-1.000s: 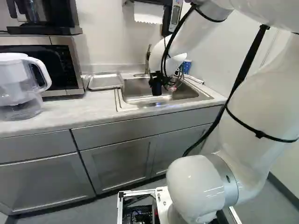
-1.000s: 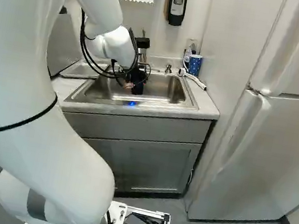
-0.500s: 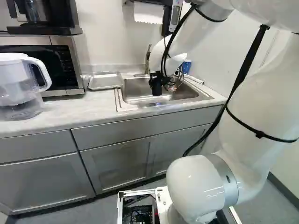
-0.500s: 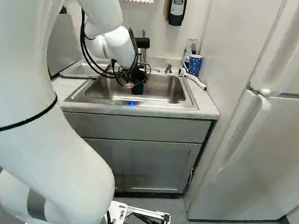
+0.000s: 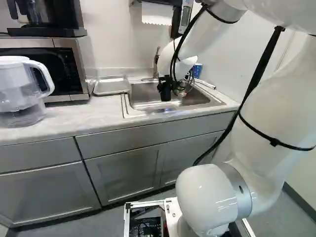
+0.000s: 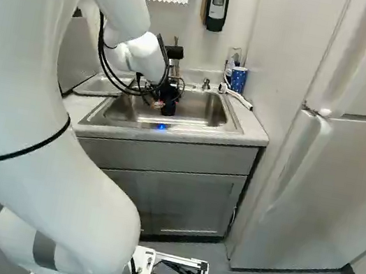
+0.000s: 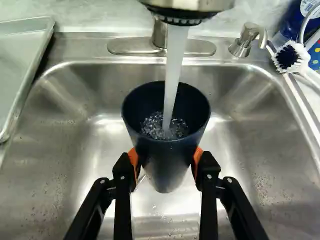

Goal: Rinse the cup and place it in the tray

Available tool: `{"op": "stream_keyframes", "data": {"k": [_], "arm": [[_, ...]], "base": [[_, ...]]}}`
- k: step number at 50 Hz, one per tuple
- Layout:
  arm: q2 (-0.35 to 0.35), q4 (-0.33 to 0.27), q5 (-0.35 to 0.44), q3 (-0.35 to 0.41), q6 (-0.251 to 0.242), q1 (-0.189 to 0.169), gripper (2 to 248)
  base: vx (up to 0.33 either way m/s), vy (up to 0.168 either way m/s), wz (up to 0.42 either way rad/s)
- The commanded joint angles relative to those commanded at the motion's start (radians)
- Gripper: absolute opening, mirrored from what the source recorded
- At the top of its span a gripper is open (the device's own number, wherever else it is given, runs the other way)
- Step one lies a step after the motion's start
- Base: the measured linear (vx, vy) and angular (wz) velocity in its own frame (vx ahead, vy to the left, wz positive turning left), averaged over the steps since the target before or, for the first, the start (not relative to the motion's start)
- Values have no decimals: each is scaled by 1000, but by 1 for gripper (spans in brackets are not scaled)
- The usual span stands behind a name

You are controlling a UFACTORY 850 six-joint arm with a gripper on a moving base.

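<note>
Nothing visibly shifting since earlier; part-open fingers (image 7: 123, 172) are gripping upright cup (image 7: 167, 160) (water (image 7: 173, 70) running in), tray (image 5: 112, 86) lying past left edge of sink (image 7: 62, 107).

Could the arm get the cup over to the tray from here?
Probably yes: the tray lies just beside the sink, with only a low rim between. The gripper holds the cup under the running faucet, so it should first ease clear of that.

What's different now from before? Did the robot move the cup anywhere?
No, I can't see any change. The cup and the gripper are in the same spot at the sink. The tray is still beside the sink, and the robot's base hasn't moved.
</note>
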Motion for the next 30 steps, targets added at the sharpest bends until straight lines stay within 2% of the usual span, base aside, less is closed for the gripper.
{"op": "stream_keyframes", "data": {"k": [30], "arm": [[0,0,0,0,0,0,121]], "base": [[0,0,0]]}}
